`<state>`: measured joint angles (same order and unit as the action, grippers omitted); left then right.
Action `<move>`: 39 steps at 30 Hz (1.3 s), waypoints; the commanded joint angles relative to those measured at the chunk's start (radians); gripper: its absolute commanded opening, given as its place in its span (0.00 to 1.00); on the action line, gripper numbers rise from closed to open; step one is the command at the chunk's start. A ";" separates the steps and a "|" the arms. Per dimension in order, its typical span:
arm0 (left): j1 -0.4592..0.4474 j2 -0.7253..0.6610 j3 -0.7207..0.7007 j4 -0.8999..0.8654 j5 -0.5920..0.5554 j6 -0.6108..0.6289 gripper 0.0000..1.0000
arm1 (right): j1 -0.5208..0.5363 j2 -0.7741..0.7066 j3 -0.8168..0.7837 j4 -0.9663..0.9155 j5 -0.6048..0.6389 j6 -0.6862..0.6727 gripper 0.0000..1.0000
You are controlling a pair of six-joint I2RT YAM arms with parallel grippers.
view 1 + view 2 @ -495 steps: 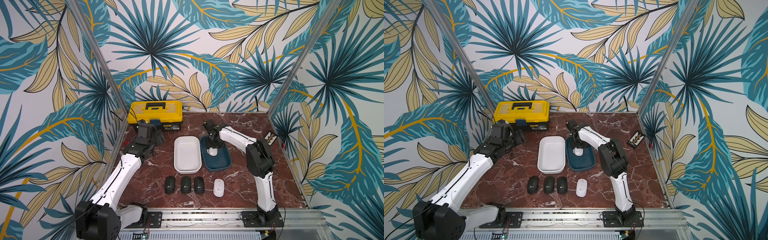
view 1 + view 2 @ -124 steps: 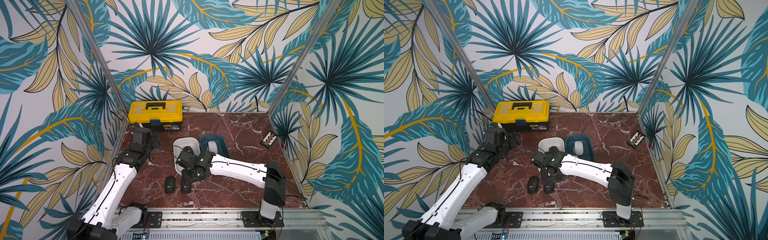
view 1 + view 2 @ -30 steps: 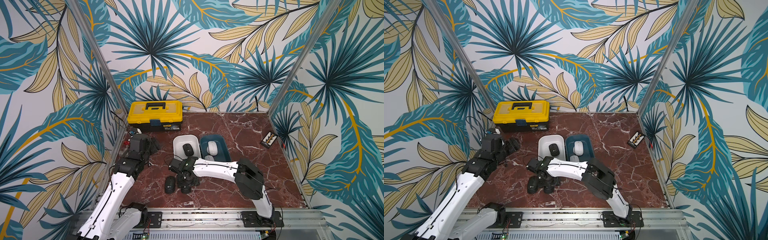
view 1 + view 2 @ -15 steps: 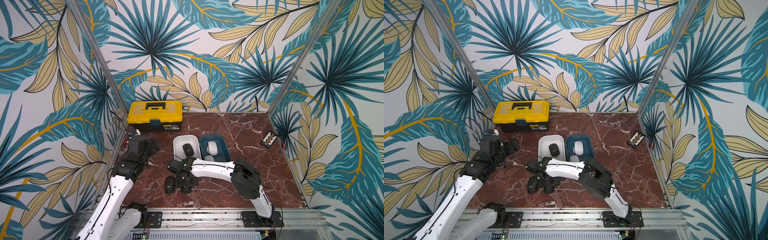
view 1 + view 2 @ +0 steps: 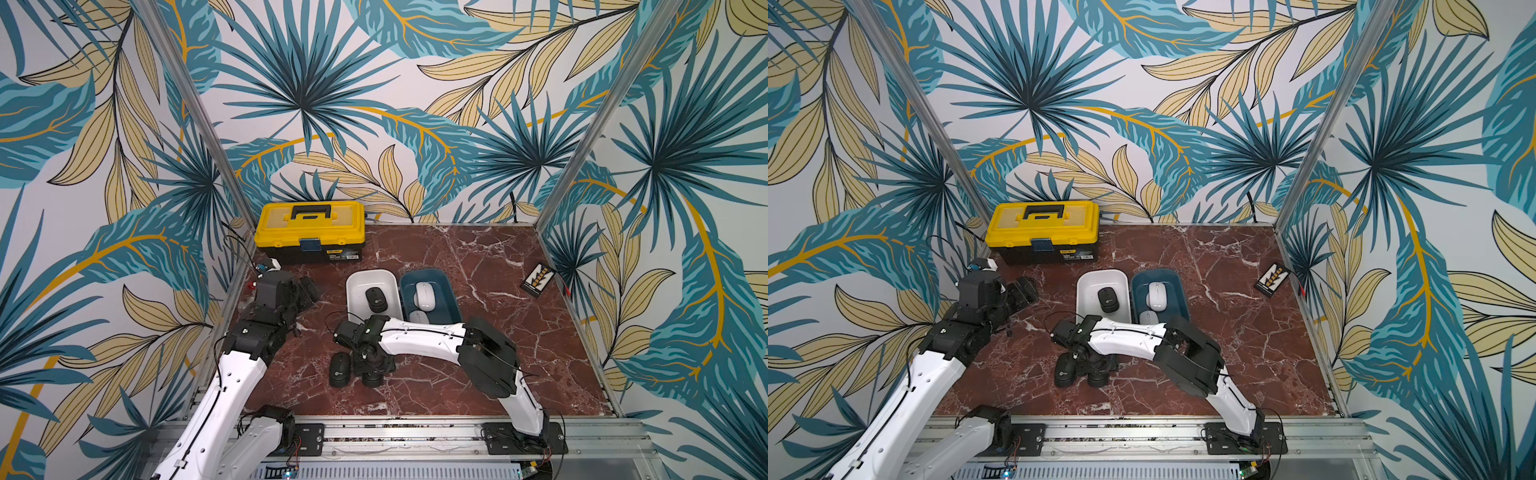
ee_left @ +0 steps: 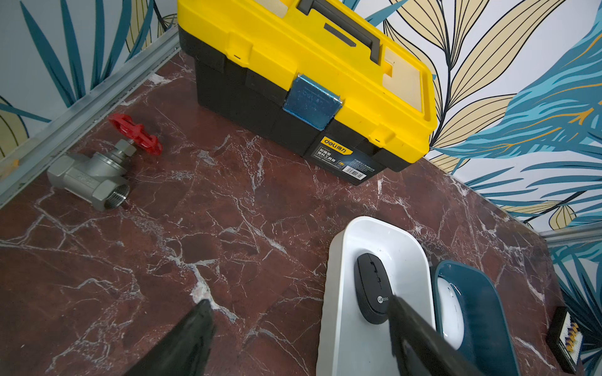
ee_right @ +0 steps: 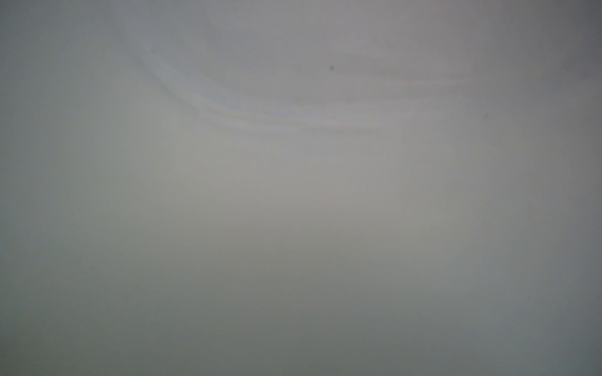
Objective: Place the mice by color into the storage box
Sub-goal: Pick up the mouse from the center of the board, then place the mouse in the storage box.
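Observation:
In both top views a white bin (image 5: 353,286) (image 5: 1084,286) holds one black mouse (image 5: 376,300) (image 5: 1108,300). The dark teal bin (image 5: 446,291) (image 5: 1179,286) beside it holds two white mice (image 5: 424,295) (image 5: 419,318). My right gripper (image 5: 372,370) (image 5: 1098,370) is down over a black mouse (image 5: 372,380) on the marble, and its jaws are hidden. Another black mouse (image 5: 340,369) (image 5: 1065,372) lies just to its left. My left gripper (image 6: 298,301) (image 5: 309,289) hovers open and empty near the white bin (image 6: 335,260). The right wrist view is a grey blur.
A yellow-and-black toolbox (image 5: 311,230) (image 6: 309,65) stands at the back left. A steel valve with a red handwheel (image 6: 94,172) lies by the left wall. A small black tray (image 5: 538,279) sits near the right wall. Walls enclose three sides.
The right gripper has moved across and down to the black mouse on the marble. The left arm has shifted a little to the left and front.

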<state>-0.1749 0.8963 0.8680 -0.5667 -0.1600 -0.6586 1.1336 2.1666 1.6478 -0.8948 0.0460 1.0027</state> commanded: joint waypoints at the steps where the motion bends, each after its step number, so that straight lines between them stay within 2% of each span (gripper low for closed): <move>1: 0.008 -0.020 -0.033 -0.009 -0.006 0.011 0.86 | 0.011 0.014 0.001 -0.026 0.011 -0.003 0.64; 5: 0.008 -0.017 -0.036 -0.003 -0.005 0.008 0.86 | 0.015 -0.008 -0.002 -0.039 0.008 -0.030 0.53; 10: 0.010 -0.010 -0.035 0.002 -0.006 0.009 0.86 | 0.020 -0.071 -0.021 -0.076 0.032 -0.075 0.48; 22: 0.010 0.001 -0.035 0.003 -0.006 -0.004 0.86 | 0.020 -0.165 -0.013 -0.137 0.025 -0.175 0.47; 32: 0.009 -0.001 -0.032 -0.002 -0.009 -0.014 0.86 | -0.008 -0.192 0.209 -0.274 0.118 -0.279 0.47; 39: 0.010 0.008 -0.031 0.001 -0.013 -0.020 0.86 | -0.091 -0.165 0.320 -0.285 0.161 -0.389 0.47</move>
<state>-0.1730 0.8989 0.8593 -0.5659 -0.1608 -0.6704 1.0760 2.0029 1.9411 -1.1366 0.1627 0.6827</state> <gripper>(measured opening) 0.859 0.624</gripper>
